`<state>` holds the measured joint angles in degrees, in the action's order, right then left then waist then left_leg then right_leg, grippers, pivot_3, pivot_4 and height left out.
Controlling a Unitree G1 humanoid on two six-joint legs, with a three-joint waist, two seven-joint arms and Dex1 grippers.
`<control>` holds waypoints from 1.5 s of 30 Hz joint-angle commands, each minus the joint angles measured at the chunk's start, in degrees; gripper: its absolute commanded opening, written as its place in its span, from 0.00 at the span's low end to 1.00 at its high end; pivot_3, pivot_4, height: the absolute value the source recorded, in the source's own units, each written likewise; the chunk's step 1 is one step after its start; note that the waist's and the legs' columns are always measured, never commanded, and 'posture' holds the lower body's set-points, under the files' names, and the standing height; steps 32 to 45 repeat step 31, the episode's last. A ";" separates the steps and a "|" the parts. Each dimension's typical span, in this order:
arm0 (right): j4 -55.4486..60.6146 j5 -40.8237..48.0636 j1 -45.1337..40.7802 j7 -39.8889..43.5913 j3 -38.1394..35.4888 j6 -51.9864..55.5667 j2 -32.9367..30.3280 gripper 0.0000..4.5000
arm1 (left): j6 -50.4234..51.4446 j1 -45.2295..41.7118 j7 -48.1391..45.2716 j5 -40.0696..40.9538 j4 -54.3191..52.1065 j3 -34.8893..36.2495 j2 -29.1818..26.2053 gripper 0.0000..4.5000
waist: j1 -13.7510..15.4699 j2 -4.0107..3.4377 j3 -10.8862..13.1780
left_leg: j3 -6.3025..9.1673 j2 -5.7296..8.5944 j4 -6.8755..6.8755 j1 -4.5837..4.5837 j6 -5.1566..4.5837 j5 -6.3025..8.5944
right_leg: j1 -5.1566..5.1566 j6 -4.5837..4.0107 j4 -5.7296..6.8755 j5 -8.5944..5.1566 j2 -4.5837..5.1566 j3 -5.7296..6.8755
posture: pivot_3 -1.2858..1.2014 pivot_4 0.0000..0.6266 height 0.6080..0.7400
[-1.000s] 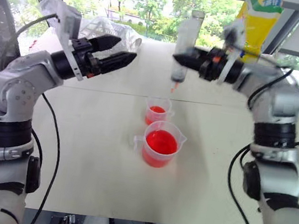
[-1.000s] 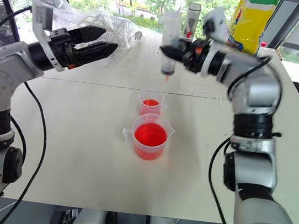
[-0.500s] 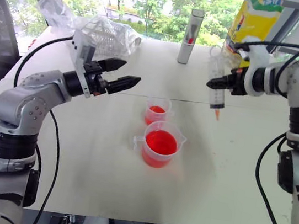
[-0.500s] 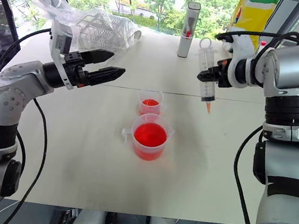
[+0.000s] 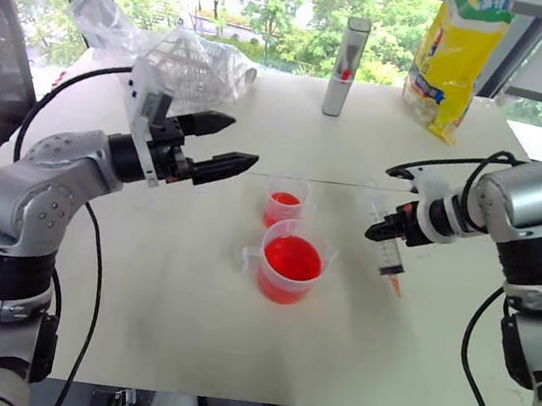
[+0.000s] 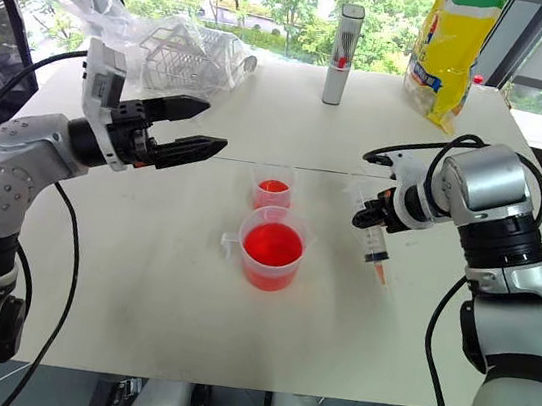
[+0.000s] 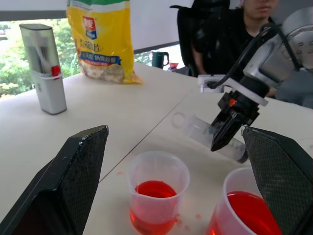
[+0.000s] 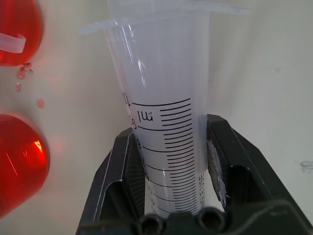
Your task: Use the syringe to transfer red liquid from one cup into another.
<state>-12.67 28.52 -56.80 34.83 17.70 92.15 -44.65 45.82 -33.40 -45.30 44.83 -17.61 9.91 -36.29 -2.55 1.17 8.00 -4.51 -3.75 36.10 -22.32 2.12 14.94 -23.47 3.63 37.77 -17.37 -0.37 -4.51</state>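
The clear syringe (image 5: 389,250) hangs tip-down and tilted, low over the table to the right of the cups, its orange tip (image 5: 396,284) close to the surface. My right gripper (image 5: 388,230) is shut on its barrel (image 8: 166,127), with fingers (image 8: 122,166) on both sides. The handled beaker (image 5: 291,263) holds red liquid (image 5: 293,257). Just behind it stands the smaller cup (image 5: 284,202) with a little red liquid at the bottom. Up and to the left of both cups, my left gripper (image 5: 228,147) hovers open and empty, pointing toward them.
A yellow snack bag (image 5: 454,47) and an upright grey-white container (image 5: 350,53) stand at the back of the table. A crumpled plastic bag with a white rack (image 5: 181,54) lies back left. A person (image 7: 234,29) sits beyond the table's right side.
My right gripper has carried the syringe from above the smaller cup down and to the right, tilting it, to just over the table. The left gripper has sunk slightly and stays open.
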 commanded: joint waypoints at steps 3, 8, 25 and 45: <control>-1.16 0.75 1.14 -4.01 -1.40 0.35 1.28 0.53 | -1.36 2.07 -2.00 -0.77 -3.55 -1.36 -2.34 1.00 | -0.02 0.00 0.00 | -0.01 0.00 -0.02 0.00 0.00 0.00 | -0.01 0.00 -0.02 0.00 0.00 -0.02 | 0.52 0.24 1.00; -1.12 1.98 1.59 -5.70 -2.08 0.35 1.71 0.99 | -1.56 2.07 -2.19 -0.81 -2.87 -1.58 -2.61 1.00 | 0.01 0.00 0.00 | 0.00 0.00 -0.01 0.00 0.00 0.00 | 0.01 0.00 -0.02 0.00 -0.01 0.00 | 0.52 0.24 1.00; 28.71 11.64 4.01 8.21 -14.03 -8.94 -17.49 0.99 | -0.23 4.53 -3.45 -0.48 -4.54 -0.37 -6.06 1.00 | 0.06 -0.01 0.02 | 0.05 -0.04 -0.11 -0.02 -0.01 0.01 | 0.03 0.01 -0.19 -0.01 0.01 0.04 | 0.52 0.24 1.00; 36.36 15.77 13.70 17.41 -22.87 -17.82 -22.24 0.99 | 0.13 5.95 -4.81 0.08 -4.26 -0.42 -8.51 1.00 | 0.02 0.04 0.02 | 0.07 -0.08 -0.09 0.03 -0.03 0.02 | 0.17 0.02 -0.33 0.00 0.04 0.07 | 0.52 0.24 1.00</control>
